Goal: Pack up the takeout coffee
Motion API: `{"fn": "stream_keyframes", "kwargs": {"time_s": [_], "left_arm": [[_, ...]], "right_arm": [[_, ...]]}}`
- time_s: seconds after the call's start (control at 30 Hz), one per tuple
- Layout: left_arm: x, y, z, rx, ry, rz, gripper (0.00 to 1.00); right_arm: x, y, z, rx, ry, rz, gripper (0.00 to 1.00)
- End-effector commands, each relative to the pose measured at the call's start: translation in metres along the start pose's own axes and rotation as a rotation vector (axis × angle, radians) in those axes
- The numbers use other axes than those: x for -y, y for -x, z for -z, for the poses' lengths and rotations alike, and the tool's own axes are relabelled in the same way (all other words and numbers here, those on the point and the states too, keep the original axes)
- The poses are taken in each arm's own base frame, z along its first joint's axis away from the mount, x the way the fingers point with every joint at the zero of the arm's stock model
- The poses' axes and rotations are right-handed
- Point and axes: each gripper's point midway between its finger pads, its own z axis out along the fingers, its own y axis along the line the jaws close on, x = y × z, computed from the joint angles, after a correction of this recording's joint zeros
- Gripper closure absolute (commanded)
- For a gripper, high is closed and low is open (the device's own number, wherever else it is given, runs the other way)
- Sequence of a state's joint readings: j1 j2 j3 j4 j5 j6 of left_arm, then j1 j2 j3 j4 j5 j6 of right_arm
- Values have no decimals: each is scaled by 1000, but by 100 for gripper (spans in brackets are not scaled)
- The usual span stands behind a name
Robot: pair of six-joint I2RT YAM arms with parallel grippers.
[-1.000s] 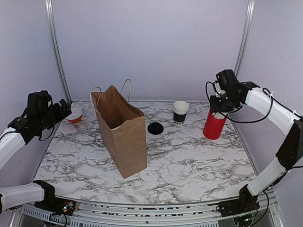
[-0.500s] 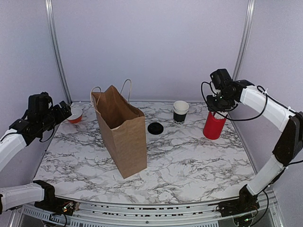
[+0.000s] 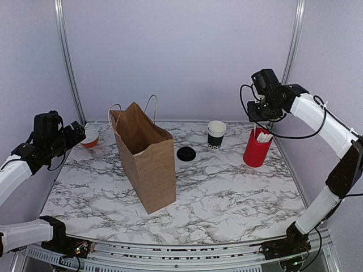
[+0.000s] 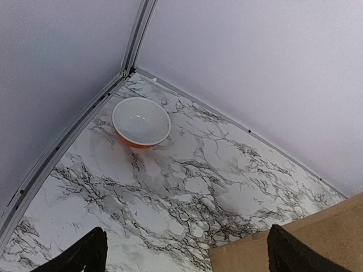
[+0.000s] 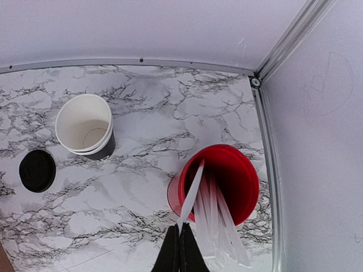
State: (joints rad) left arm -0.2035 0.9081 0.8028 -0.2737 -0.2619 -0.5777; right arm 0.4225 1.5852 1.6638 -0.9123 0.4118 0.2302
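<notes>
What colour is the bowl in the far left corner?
The bowl is orange-red outside and white inside. It shows best in the left wrist view.

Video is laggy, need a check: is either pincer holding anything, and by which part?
The right pincer pinches one white stick by its end, above the red cylinder. The left pincer is open, holding nothing.

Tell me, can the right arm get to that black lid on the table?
Probably yes. The black lid lies on bare table beside the cup stack, nothing over it. But the right hand, above the red cylinder, seems shut on a white stick and would have to drop that first.
</notes>
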Motion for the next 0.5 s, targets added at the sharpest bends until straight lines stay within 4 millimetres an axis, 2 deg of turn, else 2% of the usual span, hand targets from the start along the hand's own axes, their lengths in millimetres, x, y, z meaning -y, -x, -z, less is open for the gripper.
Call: {"fn": "stream_keyframes", "kwargs": {"time_s": [0.0,0.23,0.47], "left_arm": [[2,4,1,21,-22,0,1],[3,3,0,15,-27,2,1],[3,2,0,14,-29,1,1]], "right_arm": [[10,23,36,68,-11,-20,100],[20,48,78,156,28,-61,100],[21,70,121,276,129,-100,100]]}}
